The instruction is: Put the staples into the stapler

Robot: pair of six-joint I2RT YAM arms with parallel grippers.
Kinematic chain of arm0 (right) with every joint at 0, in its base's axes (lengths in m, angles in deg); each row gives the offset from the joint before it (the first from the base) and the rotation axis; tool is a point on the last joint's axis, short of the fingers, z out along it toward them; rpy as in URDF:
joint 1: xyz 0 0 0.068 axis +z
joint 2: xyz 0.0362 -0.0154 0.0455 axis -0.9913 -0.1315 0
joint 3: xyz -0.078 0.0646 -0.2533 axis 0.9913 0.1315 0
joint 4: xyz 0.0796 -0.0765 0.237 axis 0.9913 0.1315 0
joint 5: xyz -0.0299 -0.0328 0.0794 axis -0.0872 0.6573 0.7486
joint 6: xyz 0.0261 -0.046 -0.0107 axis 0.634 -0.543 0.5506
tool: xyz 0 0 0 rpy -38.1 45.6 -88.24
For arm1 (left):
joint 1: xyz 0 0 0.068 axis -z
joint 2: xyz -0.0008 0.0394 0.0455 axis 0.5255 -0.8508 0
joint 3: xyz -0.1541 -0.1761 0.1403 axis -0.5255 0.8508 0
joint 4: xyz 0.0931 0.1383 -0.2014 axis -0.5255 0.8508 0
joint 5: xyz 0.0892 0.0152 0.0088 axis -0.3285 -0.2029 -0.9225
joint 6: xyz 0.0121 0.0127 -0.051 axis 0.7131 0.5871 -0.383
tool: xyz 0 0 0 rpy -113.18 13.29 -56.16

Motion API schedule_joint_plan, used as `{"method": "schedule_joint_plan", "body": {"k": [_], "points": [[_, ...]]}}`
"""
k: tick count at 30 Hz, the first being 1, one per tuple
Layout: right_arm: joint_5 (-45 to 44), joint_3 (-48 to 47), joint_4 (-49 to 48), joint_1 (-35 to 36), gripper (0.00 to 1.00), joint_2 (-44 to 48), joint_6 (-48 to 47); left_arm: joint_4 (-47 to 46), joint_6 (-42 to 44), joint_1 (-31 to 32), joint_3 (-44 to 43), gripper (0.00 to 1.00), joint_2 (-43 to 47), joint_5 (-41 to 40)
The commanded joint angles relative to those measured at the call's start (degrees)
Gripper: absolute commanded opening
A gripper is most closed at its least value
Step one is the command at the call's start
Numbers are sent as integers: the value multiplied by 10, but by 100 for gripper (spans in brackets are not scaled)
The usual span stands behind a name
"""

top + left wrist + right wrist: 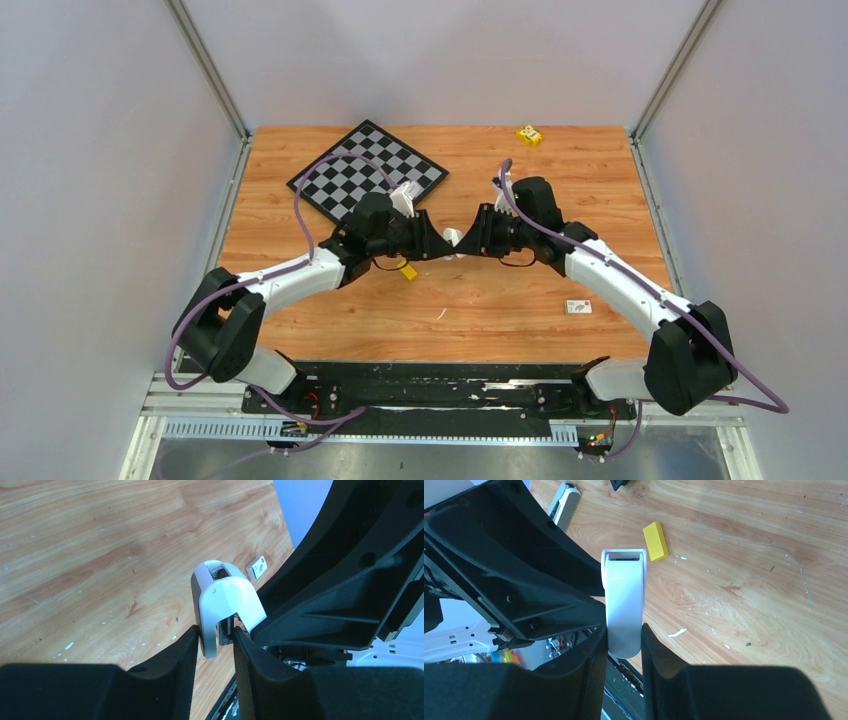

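Both ends of the stapler (pixel 624 592) are pinched, one by my left gripper (pixel 216 638), one by my right gripper (pixel 624 631), holding it over the table (pixel 520 300). No staples show in it. Loading, I judge, is not yet done.

The stapler (pixel 624 600) has a smooth, satin plastic shell; the table (pixel 744 550) is scuffed wood grain.

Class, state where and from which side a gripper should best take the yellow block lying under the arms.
Grip the yellow block across its two long sides, probably from straight above: it lies flat on the table, narrow, both long sides clear.
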Motion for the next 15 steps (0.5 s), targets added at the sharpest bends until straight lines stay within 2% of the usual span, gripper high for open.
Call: {"method": "schedule_joint_plan", "body": {"k": [1, 8, 12, 13, 15], "points": [[6, 13, -25, 6, 10, 8, 7, -26, -1, 7, 10, 29, -12, 5], [11, 22, -28, 6, 11, 7, -4, -12, 17, 7, 11, 8, -2, -8], [11, 20, -25, 6, 14, 7, -15, 1, 27, 7, 6, 1, -1, -13], [9, 20, -25, 6, 15, 8, -17, 4, 27, 7, 6, 0, 0, -14], [2, 23, -25, 6, 25, 10, -22, 4, 26, 6, 4, 0, 0, -15]]}}
